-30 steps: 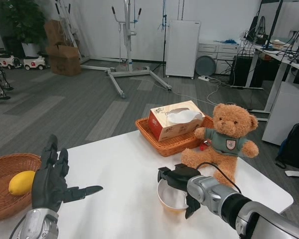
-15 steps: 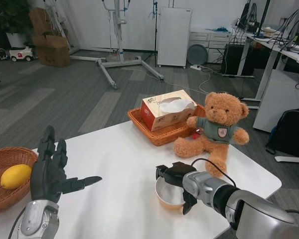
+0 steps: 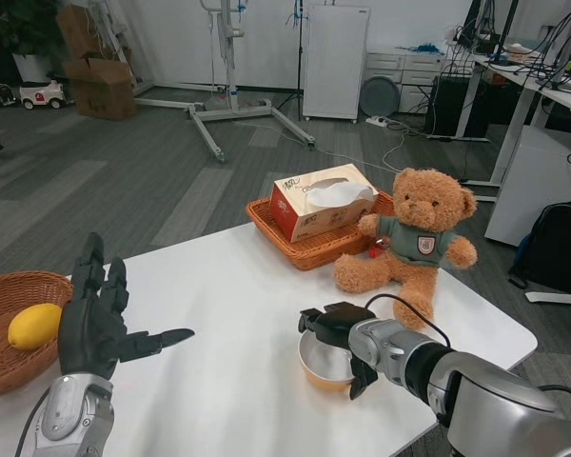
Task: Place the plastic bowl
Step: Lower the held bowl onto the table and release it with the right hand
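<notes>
So the plastic bowl point(image 3: 327, 365) is down low at the near right part of the white table point(image 3: 238, 314), and it looks like it's either resting on the surface or just about there, I honestly can't tell if there's any gap under it. The right hand point(image 3: 347, 345) has it by the rim, fingers hooked over the far edge and down the right side, so it's gripping the bowl, not just hovering. My read is we're at the very end of the placing step: bowl basically where it goes, hand not let go yet. Next move is probably just opening those fingers and lifting straight up and away without dragging the rim, since a light plastic bowl will tip or slide easily. The teddy bear point(image 3: 406, 243) sits just behind the bowl, close but apart from it. Further back there's a wicker tray point(image 3: 309, 249) with a tissue box point(image 3: 321, 201). The left hand point(image 3: 100, 324) is way over on the other side, open, fingers spread, holding nothing, beside a basket point(image 3: 0, 357) with a lemon point(image 3: 34, 326).
</notes>
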